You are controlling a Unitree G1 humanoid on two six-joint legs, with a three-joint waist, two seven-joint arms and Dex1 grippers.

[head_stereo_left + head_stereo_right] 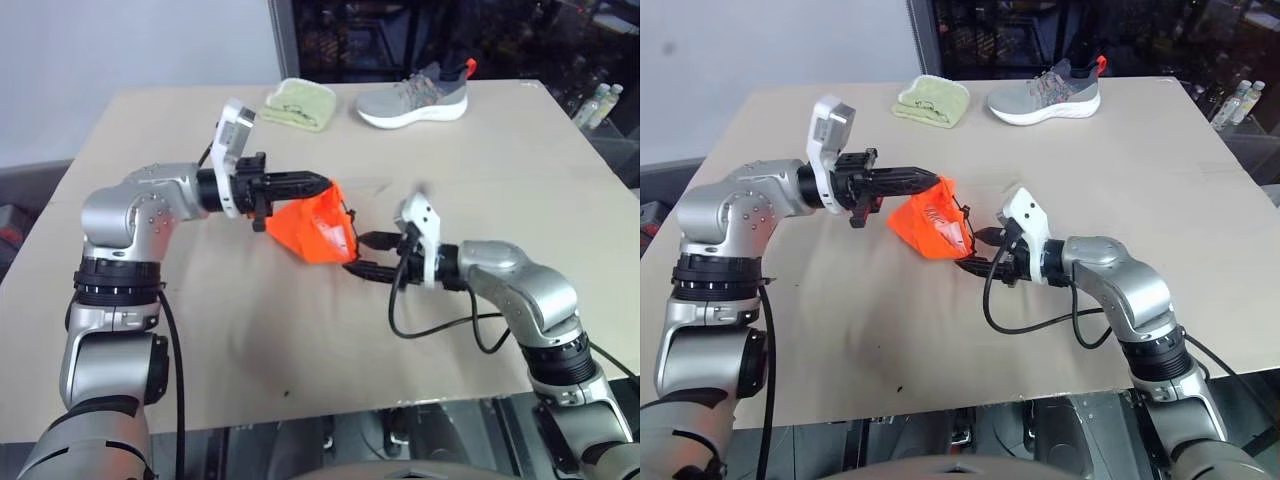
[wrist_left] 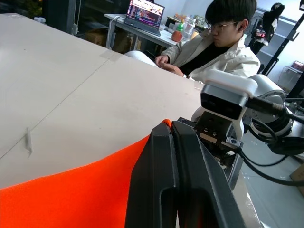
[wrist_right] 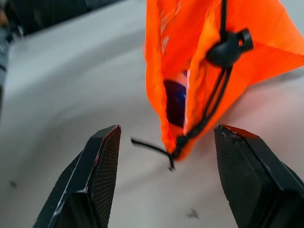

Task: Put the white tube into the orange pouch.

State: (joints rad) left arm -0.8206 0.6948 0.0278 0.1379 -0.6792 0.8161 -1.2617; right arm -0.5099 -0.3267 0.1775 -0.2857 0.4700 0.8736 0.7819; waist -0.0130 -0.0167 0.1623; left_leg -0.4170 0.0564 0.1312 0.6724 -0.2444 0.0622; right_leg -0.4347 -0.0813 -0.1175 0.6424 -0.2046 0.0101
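Limp, light orange pouch [image 1: 318, 228] pinched by closed left gripper [image 1: 318, 183] at upper edge; right gripper [image 1: 357, 254] spread, empty, beside drawstring mouth.

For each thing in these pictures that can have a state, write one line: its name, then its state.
Pouch: lifted by one edge, mouth open toward the right gripper.
Left gripper: shut on the pouch.
Right gripper: open, holding nothing.
Cloth: folded, on the table.
Shoe: upright, laced.

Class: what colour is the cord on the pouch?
Black, against the orange pouch; the cord shows best in the right wrist view.
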